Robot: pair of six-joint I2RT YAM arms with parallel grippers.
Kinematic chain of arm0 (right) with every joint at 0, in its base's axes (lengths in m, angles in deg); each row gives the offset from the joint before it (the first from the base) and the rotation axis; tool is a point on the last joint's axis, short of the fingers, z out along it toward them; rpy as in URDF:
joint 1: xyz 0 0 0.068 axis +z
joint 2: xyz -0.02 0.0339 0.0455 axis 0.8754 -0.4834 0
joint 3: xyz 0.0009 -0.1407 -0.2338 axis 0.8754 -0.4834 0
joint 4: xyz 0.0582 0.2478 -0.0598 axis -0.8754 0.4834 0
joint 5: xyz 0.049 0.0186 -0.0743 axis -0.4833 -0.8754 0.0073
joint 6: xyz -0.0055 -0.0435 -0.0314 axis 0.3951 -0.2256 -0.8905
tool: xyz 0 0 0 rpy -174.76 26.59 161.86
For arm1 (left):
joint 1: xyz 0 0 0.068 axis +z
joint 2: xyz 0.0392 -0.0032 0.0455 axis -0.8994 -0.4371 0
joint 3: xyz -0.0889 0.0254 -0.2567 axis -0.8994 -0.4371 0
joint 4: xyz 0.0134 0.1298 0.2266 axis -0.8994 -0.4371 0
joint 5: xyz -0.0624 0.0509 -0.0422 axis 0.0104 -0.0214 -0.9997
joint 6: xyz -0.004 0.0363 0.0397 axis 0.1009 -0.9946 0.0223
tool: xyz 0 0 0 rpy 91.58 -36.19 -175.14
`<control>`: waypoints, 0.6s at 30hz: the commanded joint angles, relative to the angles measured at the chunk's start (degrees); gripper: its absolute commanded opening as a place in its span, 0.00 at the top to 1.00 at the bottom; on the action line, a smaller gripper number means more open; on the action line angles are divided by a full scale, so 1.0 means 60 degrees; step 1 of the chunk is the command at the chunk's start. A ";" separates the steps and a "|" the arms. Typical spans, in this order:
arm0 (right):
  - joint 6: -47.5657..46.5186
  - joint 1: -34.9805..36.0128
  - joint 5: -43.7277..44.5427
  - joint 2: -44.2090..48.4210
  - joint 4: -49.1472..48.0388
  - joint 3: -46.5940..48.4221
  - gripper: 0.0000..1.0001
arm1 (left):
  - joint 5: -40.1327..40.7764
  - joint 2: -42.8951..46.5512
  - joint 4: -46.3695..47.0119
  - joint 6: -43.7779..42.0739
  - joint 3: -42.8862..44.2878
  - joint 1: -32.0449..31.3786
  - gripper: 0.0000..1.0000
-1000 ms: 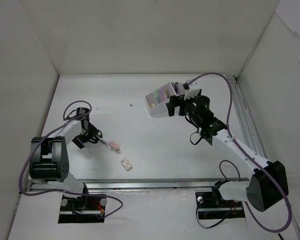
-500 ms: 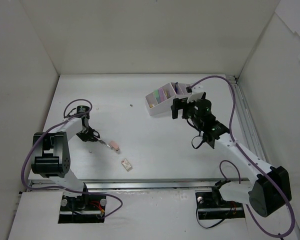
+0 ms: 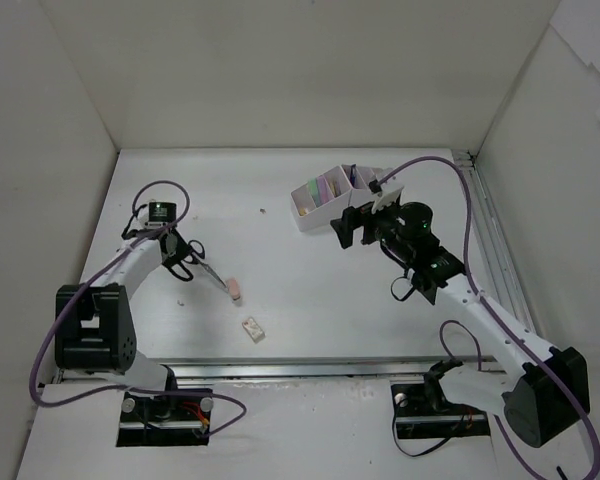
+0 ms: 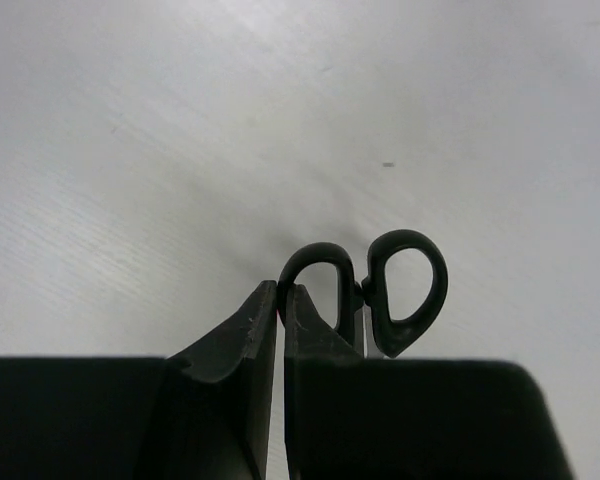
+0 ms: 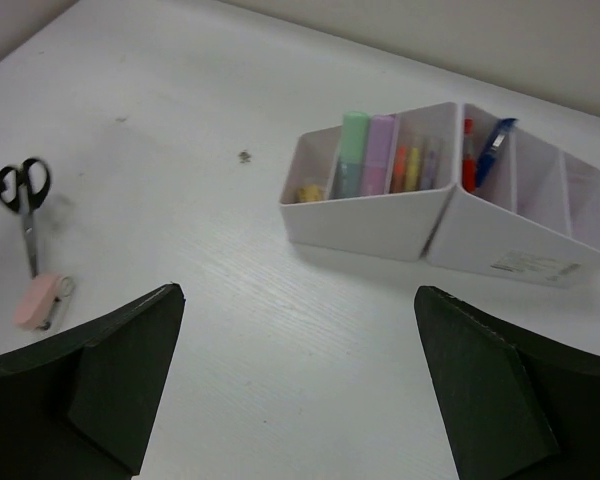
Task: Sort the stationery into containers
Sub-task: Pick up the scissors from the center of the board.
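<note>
Here, one scissors (image 4: 438, 285) pinched in left jaws, right jaws wide apart, two erasers (image 3: 235, 291), one organizer (image 5: 365, 225).

Overhead view spans the table (image 3: 280, 180); both wrist views share the scissors (image 4: 363, 292).

The scissors (image 4: 363, 292) are being shown with black handles. The organizer (image 5: 365, 215) is being seen in white, and a green marker (image 5: 352, 140), a lilac marker (image 5: 378, 150), a red pen (image 5: 467, 150) and a blue pen (image 5: 497, 145) are being displayed.

Left claw (image 4: 281, 289) pinched (right claw (image 5: 298, 295) agape)
</note>
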State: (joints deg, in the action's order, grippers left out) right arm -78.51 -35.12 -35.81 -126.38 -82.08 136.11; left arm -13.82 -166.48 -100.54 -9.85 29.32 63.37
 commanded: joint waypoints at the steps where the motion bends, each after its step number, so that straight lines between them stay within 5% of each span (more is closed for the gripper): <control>1: -0.0022 0.0080 -0.2638 -0.0189 -0.1117 0.0320 0.02 | -0.0537 0.1740 0.1706 -0.1852 0.0314 -0.0597 1.00; 9: 0.0475 0.0489 -0.4414 -0.1361 -0.1657 0.0995 0.02 | -0.0932 0.3412 0.2891 -0.5338 0.0505 -0.3334 1.00; 18: 0.1792 0.1178 -0.4566 -0.2562 -0.2611 0.1493 0.02 | -0.0305 0.3061 0.3509 -0.6310 0.1119 -0.5330 1.00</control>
State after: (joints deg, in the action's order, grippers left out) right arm -72.63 -29.13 -62.87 -140.54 -89.99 141.90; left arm -18.50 -148.36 -85.30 -43.97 31.72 33.10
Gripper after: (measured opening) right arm 0.979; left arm 0.017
